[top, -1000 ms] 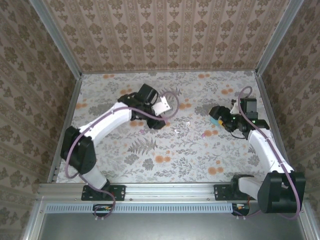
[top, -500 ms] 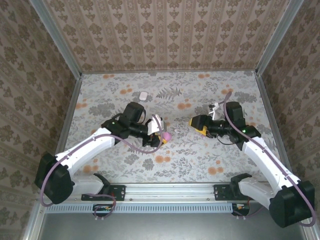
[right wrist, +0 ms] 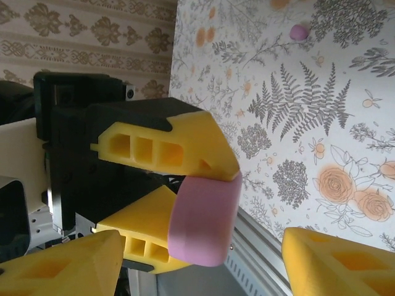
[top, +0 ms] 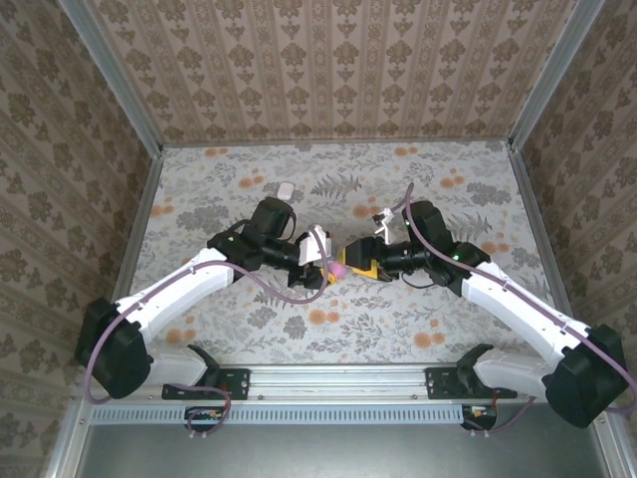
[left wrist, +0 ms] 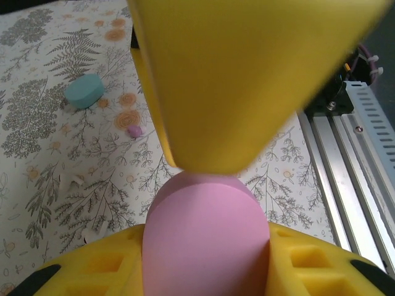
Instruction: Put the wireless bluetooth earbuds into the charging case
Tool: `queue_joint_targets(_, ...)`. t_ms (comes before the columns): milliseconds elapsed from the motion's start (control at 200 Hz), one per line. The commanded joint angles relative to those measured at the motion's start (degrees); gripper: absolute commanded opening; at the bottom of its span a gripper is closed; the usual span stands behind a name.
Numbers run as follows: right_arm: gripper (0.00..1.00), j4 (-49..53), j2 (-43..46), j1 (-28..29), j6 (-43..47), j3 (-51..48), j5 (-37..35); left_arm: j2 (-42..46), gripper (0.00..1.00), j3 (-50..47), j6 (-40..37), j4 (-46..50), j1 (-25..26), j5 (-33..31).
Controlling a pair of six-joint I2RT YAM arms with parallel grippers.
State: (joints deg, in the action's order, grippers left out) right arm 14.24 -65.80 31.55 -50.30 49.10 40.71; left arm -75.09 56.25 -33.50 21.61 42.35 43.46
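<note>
My left gripper (top: 332,267) is shut on a pink pebble-shaped charging case (top: 340,270), holding it above the table's middle. In the left wrist view the case (left wrist: 207,240) sits clamped between the yellow fingers (left wrist: 247,80). My right gripper (top: 362,261) faces it from the right, open. In the right wrist view its yellow fingertips (right wrist: 68,265) stand on either side of the case (right wrist: 203,219) without touching it. The case's lid looks closed. Two tiny pink earbuds lie loose on the tablecloth. Two small white buds (left wrist: 73,180) lie nearer.
A teal case (left wrist: 84,90) lies on the floral tablecloth beyond one pink earbud. A white case (top: 287,191) rests at the back, behind the left arm. The aluminium rail (left wrist: 364,154) marks the table's near edge, and patterned walls (top: 328,70) enclose the other sides.
The right gripper has travelled left across the table to the pink case and narrowed its jaws a little. The left gripper has held the case almost still for the last half second.
</note>
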Motion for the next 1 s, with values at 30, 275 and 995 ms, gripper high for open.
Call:
queue_joint_targets(30, 0.67, -0.4, -2.4, 1.8, -1.5, 2.5, -1.8, -1.0, 0.4, 2.6, -1.8, 2.3, 0.4, 0.5)
queue_joint_targets(275, 0.56, -0.3, -6.0, 2.8, -1.6, 3.3, -2.8, -1.4, 0.41, 3.2, -2.4, 2.8, 0.3, 0.4)
queue_joint_targets(995, 0.39, 0.3, -6.4, 2.6, -1.6, 3.9, -2.1, -2.2, 0.44, 5.0, -3.3, 4.3, 0.4, -3.6)
